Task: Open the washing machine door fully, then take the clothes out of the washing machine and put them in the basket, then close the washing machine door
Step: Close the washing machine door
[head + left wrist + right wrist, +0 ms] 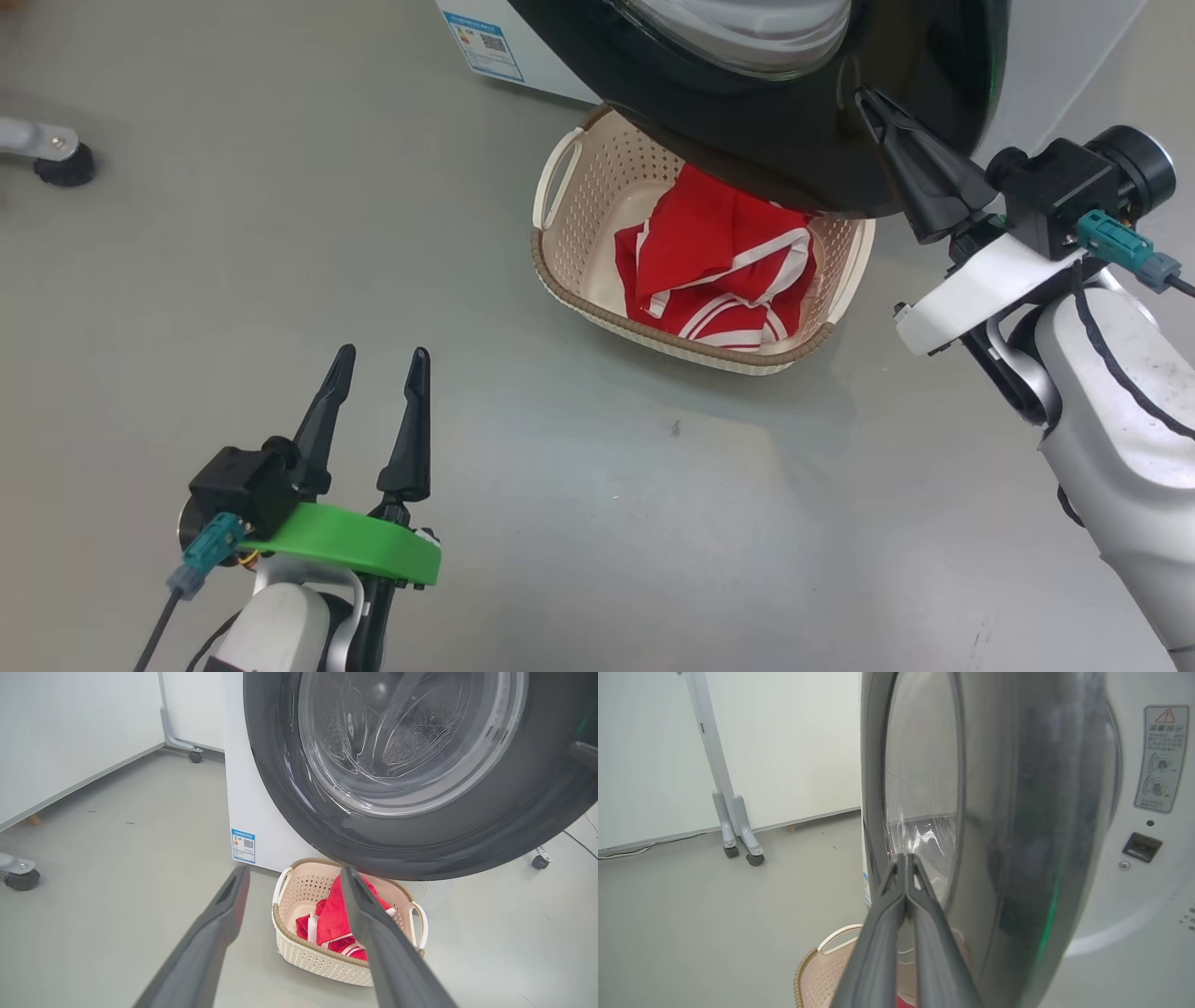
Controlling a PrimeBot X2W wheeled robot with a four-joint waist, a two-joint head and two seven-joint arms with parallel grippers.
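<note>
Down on the grey floor [280,280], right in front of the washing machine [252,788], one basket [607,177] was parked. The clothes [719,261] were piled inside it as one red heap with white stripe trim. How many garments were in there couldn't be made out. Two white side handles [280,885] were counted on the basket from the left wrist view.

One washing machine door [794,140] was swung partway out, its black rim hanging over the far end of the basket in the head view. One perforated drum [411,742] could be seen through the glass. One small blue label [243,845] was stuck low on the machine's white front, just left of the basket.

Two grippers were counted, with two dark fingers [411,420] each. The left gripper [384,352] was held over bare floor, well apart from the basket, spread wide with nothing in it. The right gripper [866,96] was clenched, both fingers pressed together on nothing, with the tips up against the door's black rim beside the glass. Actual contact couldn't be confirmed, tbh.

Three casters [21,879] were spotted on the floor in the left wrist view.
</note>
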